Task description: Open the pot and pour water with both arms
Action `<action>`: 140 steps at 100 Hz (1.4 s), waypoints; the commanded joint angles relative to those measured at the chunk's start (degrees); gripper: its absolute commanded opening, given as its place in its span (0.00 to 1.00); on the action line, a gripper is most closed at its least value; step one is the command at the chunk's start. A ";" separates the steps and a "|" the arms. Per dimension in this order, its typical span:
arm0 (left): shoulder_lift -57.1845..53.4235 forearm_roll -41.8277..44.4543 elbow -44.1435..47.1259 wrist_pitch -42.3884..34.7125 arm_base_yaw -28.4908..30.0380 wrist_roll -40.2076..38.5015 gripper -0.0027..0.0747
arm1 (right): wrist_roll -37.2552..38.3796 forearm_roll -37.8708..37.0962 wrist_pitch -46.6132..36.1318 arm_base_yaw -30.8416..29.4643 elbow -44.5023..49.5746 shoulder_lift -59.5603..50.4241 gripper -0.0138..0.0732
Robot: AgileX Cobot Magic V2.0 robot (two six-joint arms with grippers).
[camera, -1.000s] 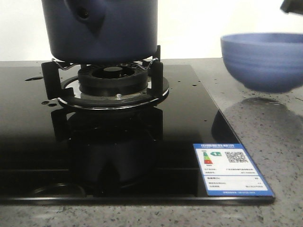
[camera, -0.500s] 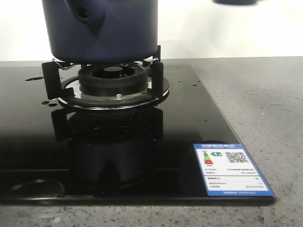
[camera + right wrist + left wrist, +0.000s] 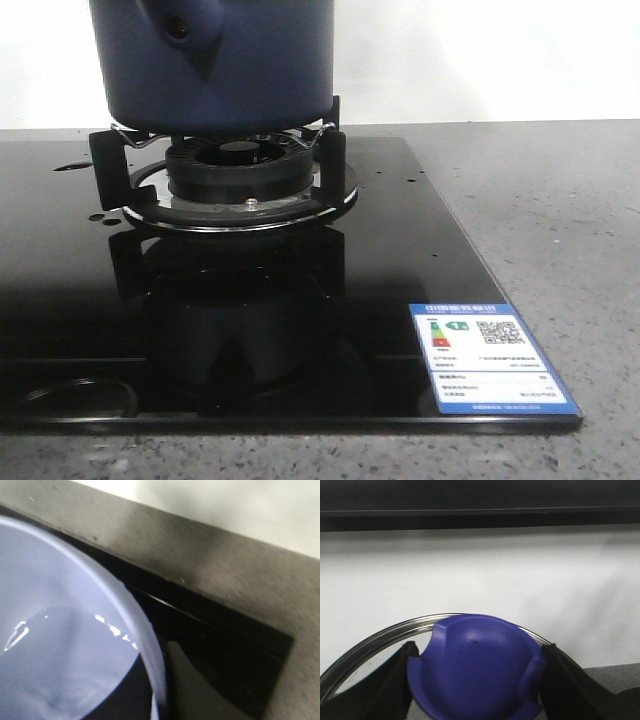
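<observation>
The dark navy pot [image 3: 230, 70] stands on the gas burner [image 3: 238, 175], its stub [image 3: 185, 30] facing the camera; its top is cut off by the frame. In the left wrist view my left gripper [image 3: 476, 680] is shut on the blue knob [image 3: 476, 660] of a glass lid with a metal rim [image 3: 380, 637], held in the air before a white wall. In the right wrist view my right gripper [image 3: 160, 695] is shut on the rim of the light-blue bowl [image 3: 55, 605], which holds water, above the cooktop's edge. Neither gripper shows in the front view.
The black glass cooktop [image 3: 400, 260] carries an energy label [image 3: 490, 360] at its front right corner. Grey speckled counter [image 3: 560, 230] lies to the right. In the right wrist view the cooktop's corner [image 3: 225, 650] and counter [image 3: 200, 560] lie below the bowl.
The light-blue bowl rose from the right side of the front view, moved up and left, and has left the frame. The pot has not moved.
</observation>
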 commanded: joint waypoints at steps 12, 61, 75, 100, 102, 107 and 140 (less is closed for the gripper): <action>-1.15 -0.98 -2.17 -5.25 0.14 -0.07 0.47 | -1.66 2.53 -13.71 2.74 -2.15 -1.66 0.09; -1.15 -0.98 -2.17 -5.37 0.14 -0.07 0.47 | -12.11 2.10 -49.19 6.83 20.13 -8.42 0.11; -1.15 -0.98 -2.17 -5.61 0.14 -0.07 0.47 | -14.09 1.98 -64.87 8.76 31.24 -12.57 0.11; -1.15 -0.98 -2.17 -6.00 0.14 -0.07 0.47 | -14.09 -0.40 -87.67 11.65 44.34 -15.50 0.11; -1.15 -0.98 -2.17 -6.00 0.14 -0.07 0.47 | -13.61 -0.40 -89.38 11.96 45.06 -15.65 0.11; -1.15 -0.98 -2.17 -6.00 0.14 -0.07 0.47 | -12.77 -0.40 -93.12 12.44 46.70 -15.93 0.11; -1.15 -0.98 -2.17 -6.00 0.14 -0.07 0.47 | -12.76 -4.49 -109.11 15.39 52.13 -16.39 0.11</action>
